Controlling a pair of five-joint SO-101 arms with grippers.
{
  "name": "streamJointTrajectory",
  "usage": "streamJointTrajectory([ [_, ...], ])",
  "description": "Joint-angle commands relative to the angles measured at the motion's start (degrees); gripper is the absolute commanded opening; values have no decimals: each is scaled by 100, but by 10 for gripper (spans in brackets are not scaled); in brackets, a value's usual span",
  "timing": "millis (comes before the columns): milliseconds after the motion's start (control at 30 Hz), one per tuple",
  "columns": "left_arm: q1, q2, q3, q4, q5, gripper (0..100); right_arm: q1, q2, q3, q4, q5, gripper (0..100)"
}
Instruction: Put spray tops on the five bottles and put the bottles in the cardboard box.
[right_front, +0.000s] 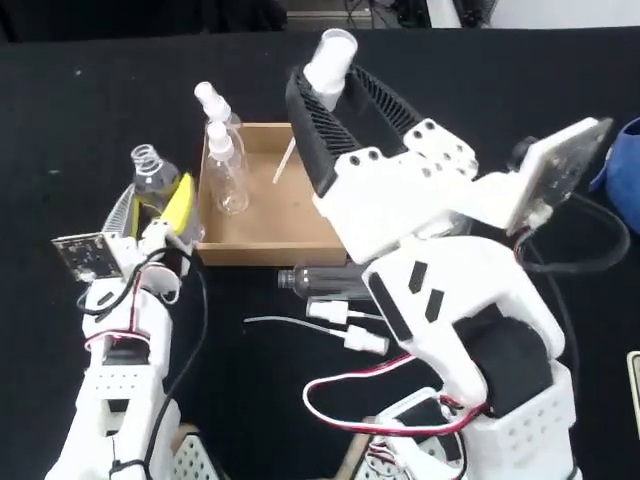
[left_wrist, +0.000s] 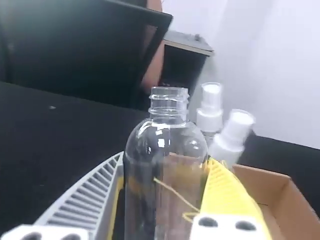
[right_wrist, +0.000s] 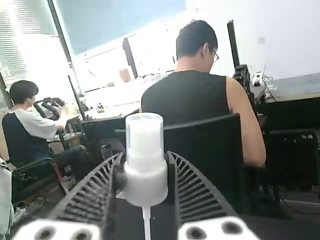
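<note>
**Left tool (right_front: 155, 200) clamps an uncapped bottle; right tool (right_front: 327, 73) pinches a spray top**

On the left of the black surface (right_front: 90, 90), the left tool's grey finger and yellow finger are closed snugly on the sides of a clear open-necked bottle (right_front: 152, 172). The bottle stands upright just outside the left wall of the cardboard box (right_front: 270, 250). From the left wrist view the same tool (left_wrist: 165, 161) hugs this bottle (left_wrist: 165, 165) at its body, leaving the threaded neck bare above the fingers.

Inside the box, against its left wall, stand two capped bottles. One is at the far corner (right_front: 213, 108) and the other is just in front of it (right_front: 226, 170), and both carry white spray tops.

In front of the box's near wall an uncapped bottle (right_front: 320, 280) lies on its side on the surface. Nearer the arms lie two loose spray tops (right_front: 335, 312) (right_front: 365, 343), close together, with their thin tubes trailing in opposite directions.

Over the box's far right corner, the right tool's black ribbed fingers are drawn in on a white spray top (right_front: 335, 55), gripping its collar. The top's dip tube (right_front: 284, 163) slants down over the box floor. The right wrist view shows that tool (right_wrist: 145, 170) with the top (right_wrist: 145, 160) nozzle upward between its fingers.
</note>
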Motion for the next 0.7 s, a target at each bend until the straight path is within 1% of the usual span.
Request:
streamJointTrajectory([
  [0,409,-167,127,-563,-62,30,158,-101,13,-176,-35,11],
  [33,479,-237,163,-686,-220,30,158,-101,48,-202,-35,11],
  [100,593,-378,154,-686,-686,30,158,-101,101,-264,-35,11],
  [200,778,-659,163,-519,-1371,30,158,-101,145,-325,-35,11],
  [267,848,-897,171,-369,-1600,30,149,-101,180,-343,-35,11],
  [367,1007,-1266,198,70,-1679,30,132,-92,347,-642,-35,11],
  [533,1376,-1855,242,1011,-1697,30,132,-101,1200,-2084,-35,11],
  [667,1323,-2479,242,1090,-1723,30,123,-154,1692,-2919,-35,11],
])
